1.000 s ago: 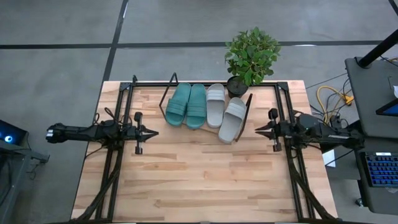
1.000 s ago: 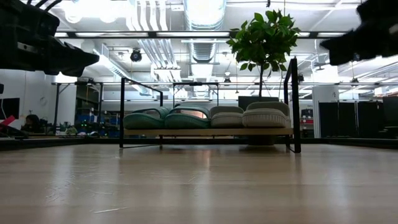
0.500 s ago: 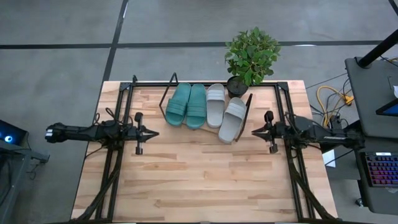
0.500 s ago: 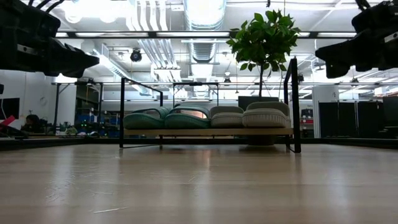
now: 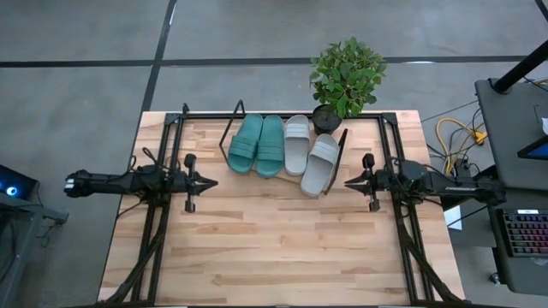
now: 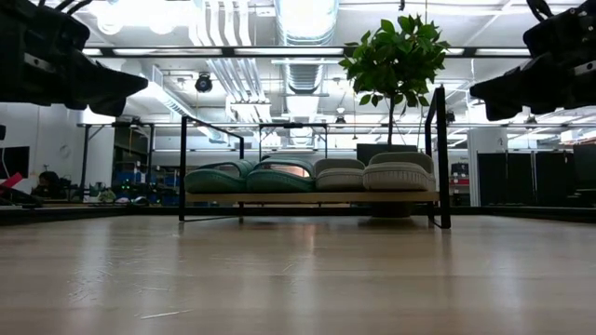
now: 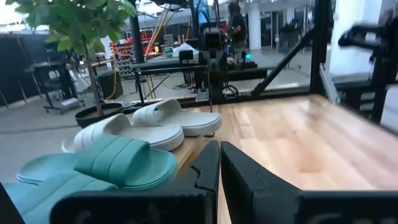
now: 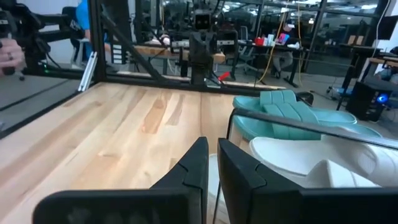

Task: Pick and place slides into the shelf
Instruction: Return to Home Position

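Observation:
The shelf [image 5: 232,130] stands at the table's far middle, and its slanted board [image 6: 307,197] carries all four slides on their soles. Two teal slides [image 5: 247,143] [image 5: 271,145] lie to the left. One grey slide [image 5: 296,144] lies straight beside them. The other grey slide [image 5: 319,164] is skewed, its near end past the board's near edge. My left gripper [image 5: 214,182] hovers shut, left of the shelf. My right gripper [image 5: 346,181] hovers shut, just right of the skewed grey slide [image 8: 311,163]. Both grippers hold nothing.
A potted plant [image 5: 347,75] stands behind the shelf's right end. Black arm frames [image 5: 163,214] [image 5: 401,231] run along both sides of the table. Bare wood [image 5: 274,248] spreads over the near half of the table. People and workshop gear show far behind.
My right gripper has moved toward the table's left, closer to the shelf's right end and the skewed grey slide, staying shut. The slides and the shelf stay where they were.

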